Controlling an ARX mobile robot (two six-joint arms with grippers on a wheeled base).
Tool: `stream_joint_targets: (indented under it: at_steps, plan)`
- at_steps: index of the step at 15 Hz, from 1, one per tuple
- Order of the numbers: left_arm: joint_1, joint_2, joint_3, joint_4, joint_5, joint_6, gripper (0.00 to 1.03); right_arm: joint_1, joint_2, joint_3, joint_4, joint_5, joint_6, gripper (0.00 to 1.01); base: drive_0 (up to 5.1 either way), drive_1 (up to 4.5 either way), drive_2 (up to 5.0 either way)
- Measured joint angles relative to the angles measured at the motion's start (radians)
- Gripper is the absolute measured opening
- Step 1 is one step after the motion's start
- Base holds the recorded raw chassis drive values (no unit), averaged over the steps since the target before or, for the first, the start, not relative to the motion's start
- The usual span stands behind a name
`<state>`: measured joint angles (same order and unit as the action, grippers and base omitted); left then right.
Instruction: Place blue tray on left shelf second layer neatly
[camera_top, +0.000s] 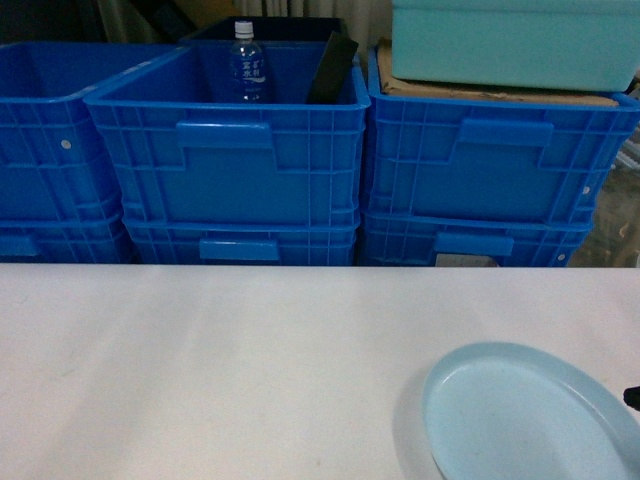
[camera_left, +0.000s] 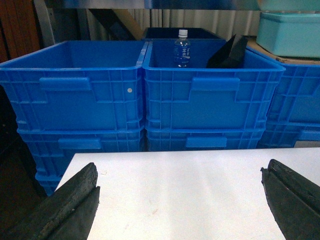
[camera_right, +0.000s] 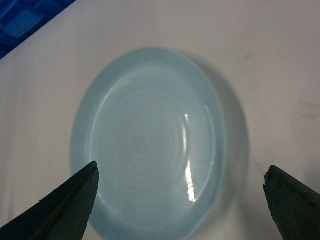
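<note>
We note the white desk (camera_top: 200, 370) carrying the blue tray (camera_top: 525, 415) at its near right corner, lying flat, open face up. Being oval, the tray shows a long axis, running from back left to front right. Behind the desk's far edge stand stacked blue crates (camera_top: 235, 150); one holds a water bottle (camera_top: 246, 62). A teal box (camera_top: 510, 40) tops the right stack. Right gripper (camera_right: 180, 200) hangs above the tray, jaws wide apart, not touching. Left gripper (camera_left: 180, 205) is likewise spread over bare desk.

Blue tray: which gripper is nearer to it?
Right. The right gripper hangs open directly above the blue tray; the left gripper is over bare white table, no tray in its view.
</note>
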<state>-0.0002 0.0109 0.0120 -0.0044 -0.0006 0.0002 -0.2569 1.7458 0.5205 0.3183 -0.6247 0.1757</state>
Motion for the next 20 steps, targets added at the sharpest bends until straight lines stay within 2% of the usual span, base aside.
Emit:
stream_joint_targets:
  at_steps: [1,7,12,15,17,20]
  plan:
    - [0.000,0.000,0.000,0.000,0.000,0.000,0.98,-0.020,0.048,-0.008,0.049,0.020,0.036,0.98,0.0,0.00,0.0]
    - [0.000,0.000,0.000,0.000,0.000,0.000,0.98,-0.022,0.064,-0.055,0.098,-0.016,0.066,0.98,0.0,0.00,0.0]
    - [0.000,0.000,0.000,0.000,0.000,0.000,0.98,0.048,0.100,-0.096,0.166,0.000,0.102,0.98,0.0,0.00,0.0]
    - [0.000,0.000,0.000,0.000,0.000,0.000,0.98,0.096,0.137,-0.100,0.218,0.041,0.129,0.98,0.0,0.00,0.0]
    - [0.000,0.000,0.000,0.000,0.000,0.000,0.98,0.104,0.174,-0.100,0.270,0.043,0.147,0.98,0.0,0.00,0.0]
    - [0.000,0.000,0.000,0.000,0.000,0.000,0.98,0.134,0.205,-0.097,0.330,0.056,0.192,0.98,0.0,0.00,0.0]
